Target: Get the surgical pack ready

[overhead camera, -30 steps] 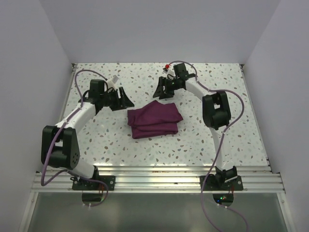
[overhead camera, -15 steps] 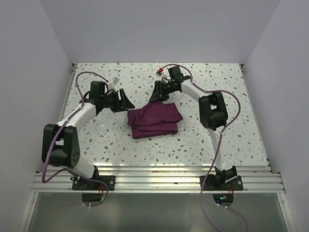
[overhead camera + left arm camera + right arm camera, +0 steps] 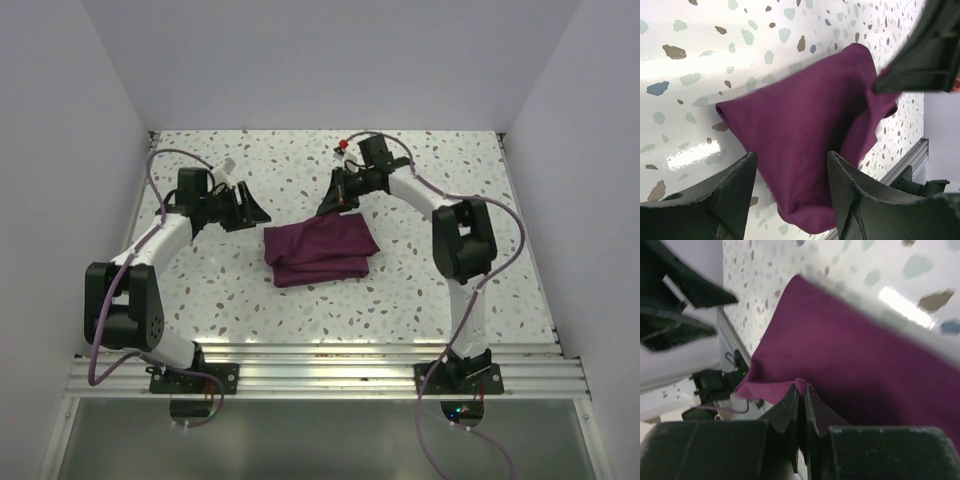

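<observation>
Count: one cloth (image 3: 320, 255), one table (image 3: 200, 290), two arms, left arm (image 3: 165, 240) and right arm (image 3: 460, 240), each with one gripper.

Cloth, look: dark magenta-purple. It is folded into a flat, rough rectangle of several layers. The layered edges show along the near side, and soft wrinkles run across the top.

Cloth, place: it lies on the speckled table near the middle, between the two grippers. Its far edge is toward the back wall.

Left gripper (image 3: 258, 210): its jaws are spread and it grasps nothing. It sits just beside the cloth's far left corner. In the wrist view the cloth shows through the gap between the fingers (image 3: 735, 195).

Right gripper (image 3: 335, 200): it is at the cloth's far edge. In the wrist view its fingers (image 3: 790, 405) are pressed together, and a small peak of the cloth's edge is caught at their tips.

Change, right gripper: a second ago its jaws stood spread just past the far edge. Now they are clenched on that edge.

Change, left arm: the gripper has drawn back a little to the left, away from the cloth. Its jaws are about as wide as before.

Change, cloth: it lies in the same spot with the same outline.
</observation>
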Motion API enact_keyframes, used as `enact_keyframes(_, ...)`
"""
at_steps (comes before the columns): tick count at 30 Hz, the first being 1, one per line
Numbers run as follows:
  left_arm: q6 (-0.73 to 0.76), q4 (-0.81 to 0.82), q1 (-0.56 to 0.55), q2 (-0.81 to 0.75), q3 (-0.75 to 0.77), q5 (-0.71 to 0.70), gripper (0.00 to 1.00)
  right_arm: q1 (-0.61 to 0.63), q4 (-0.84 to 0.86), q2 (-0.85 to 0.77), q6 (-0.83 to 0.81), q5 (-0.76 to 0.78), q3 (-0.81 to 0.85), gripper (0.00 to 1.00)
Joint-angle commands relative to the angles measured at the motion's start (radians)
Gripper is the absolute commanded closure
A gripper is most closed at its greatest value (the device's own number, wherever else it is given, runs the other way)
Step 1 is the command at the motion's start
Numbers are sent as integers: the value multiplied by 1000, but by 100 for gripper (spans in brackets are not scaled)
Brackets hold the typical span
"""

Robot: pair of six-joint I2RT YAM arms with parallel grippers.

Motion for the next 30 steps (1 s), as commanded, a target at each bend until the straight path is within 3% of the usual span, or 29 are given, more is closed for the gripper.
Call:
enact_keyframes(1,-13,9,9,-64,18,-7,38,7,-22,-225,8,-42,-118,94)
enact_keyframes(12,-2,-34,9,-113,-27,9,40,208,-169,-472,-138,64,-490,89)
enact_keyframes(16,18,-64,9,-110,-16,13,40,250,-189,-534,-147,116,-616,71)
enact_keyframes(20,30,-90,9,-92,-16,42,41,250,-263,-572,-173,228,-657,50)
enact_keyframes(24,45,-110,7,-88,-25,59,42,227,-275,-639,-144,287,-619,43)
enact_keyframes(26,56,-121,4,-88,-24,67,43,201,-260,-658,-108,344,-595,42)
enact_keyframes(30,56,-114,-31,-76,-7,96,47,57,-231,-634,-42,361,-555,50)
